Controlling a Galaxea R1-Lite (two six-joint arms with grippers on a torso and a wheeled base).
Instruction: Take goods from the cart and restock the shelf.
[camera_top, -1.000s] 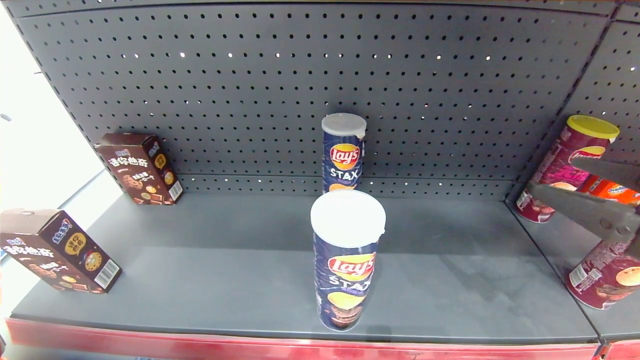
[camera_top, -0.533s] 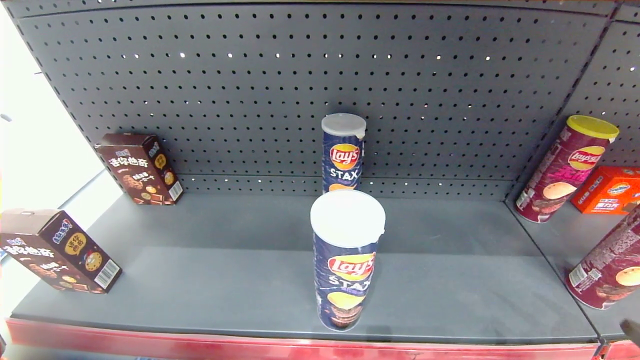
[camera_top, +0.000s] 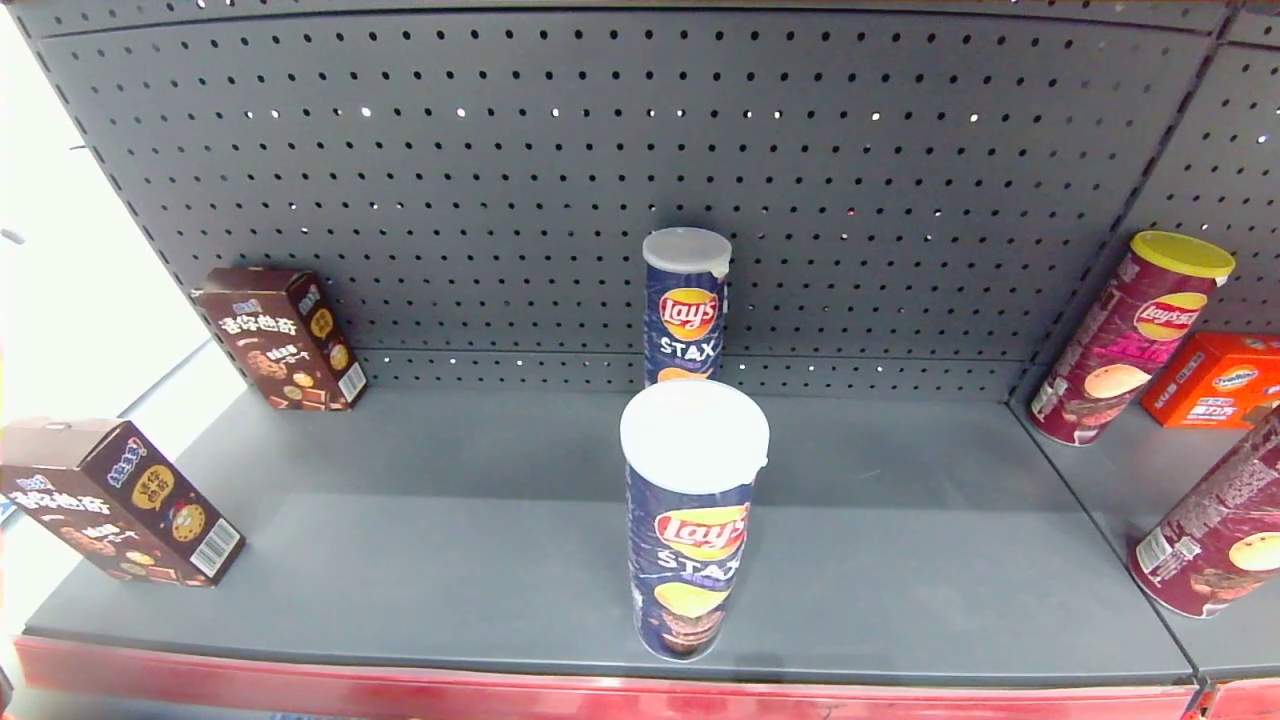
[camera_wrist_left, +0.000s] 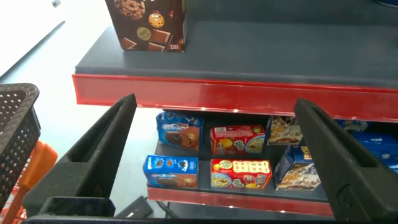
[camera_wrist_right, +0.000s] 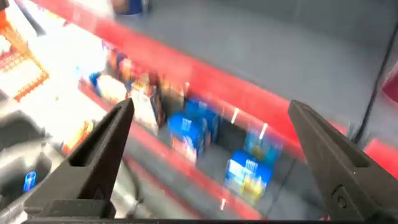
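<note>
Two blue chip cans stand on the grey shelf (camera_top: 900, 560), one at the front (camera_top: 692, 520) and one at the back (camera_top: 686, 305). Two maroon chip cans are on the adjoining shelf to the right, one at the back (camera_top: 1130, 340) and one at the front (camera_top: 1215, 540). My left gripper (camera_wrist_left: 214, 106) is open and holds nothing, below and in front of the shelf's red edge (camera_wrist_left: 236, 96). My right gripper (camera_wrist_right: 211, 106) is open too, nothing between its fingers, facing the red edge (camera_wrist_right: 249, 93) and the lower shelf.
Two brown cookie boxes (camera_top: 280, 335) (camera_top: 115, 500) stand at the shelf's left. An orange box (camera_top: 1215, 380) sits behind the front maroon can. Small packs (camera_wrist_left: 236, 140) fill the lower shelf. A black basket (camera_wrist_left: 15, 124) is beside my left gripper.
My right gripper was up by the maroon cans on the right a second ago; it dropped down and out of the head view. The cans stay in place.
</note>
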